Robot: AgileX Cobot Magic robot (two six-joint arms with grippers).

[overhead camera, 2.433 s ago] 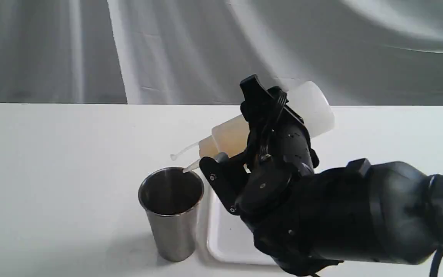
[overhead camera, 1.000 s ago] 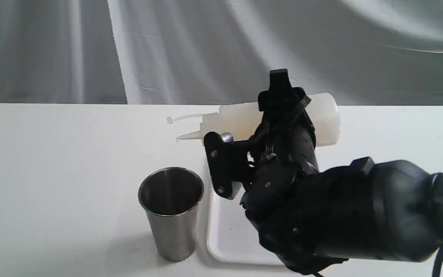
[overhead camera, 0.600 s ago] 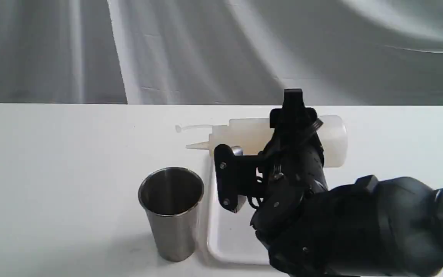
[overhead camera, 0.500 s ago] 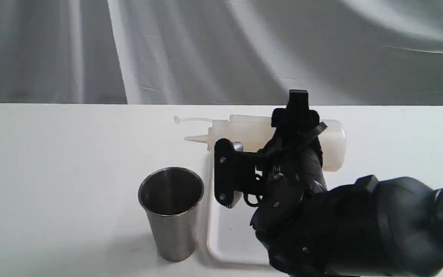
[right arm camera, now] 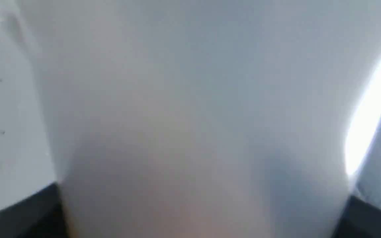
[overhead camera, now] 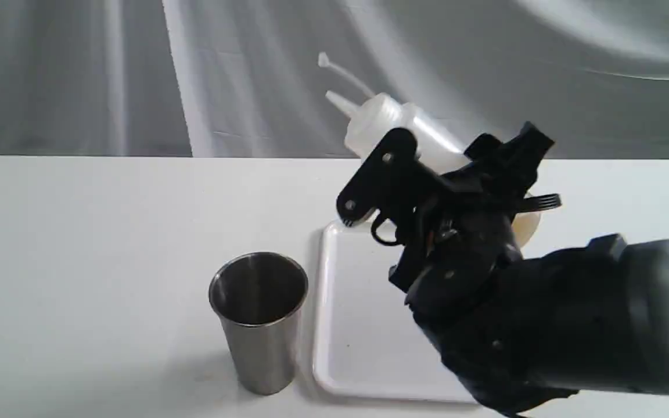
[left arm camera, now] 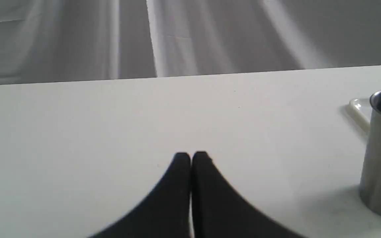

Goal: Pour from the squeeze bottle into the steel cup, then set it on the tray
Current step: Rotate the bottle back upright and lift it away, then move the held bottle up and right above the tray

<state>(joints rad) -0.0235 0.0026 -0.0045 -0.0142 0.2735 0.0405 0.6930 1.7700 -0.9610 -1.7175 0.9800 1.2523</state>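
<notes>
The translucent whitish soft-plastic squeeze bottle [overhead camera: 392, 125] hangs tilted over the far end of the flat white rectangular plastic tray [overhead camera: 334, 348], cone nozzle up, clamped in the right gripper [overhead camera: 453, 159]; its amber liquid pools at the base; pouring looks finished, setting down is left; the shiny tapered stainless-steel cup [overhead camera: 259, 325], just beside the tray, shows only a dark interior; the left gripper [left arm camera: 190, 157], fingers pressed together and empty, sits well apart from the tray.

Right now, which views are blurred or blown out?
Right wrist view: squeeze bottle fills the frame, wholly out of focus, one blown-out glare streak. Exterior view: sharp, faint shadow by the steel cup. Left wrist view: table sharp, shut left claw slightly soft-edged.
</notes>
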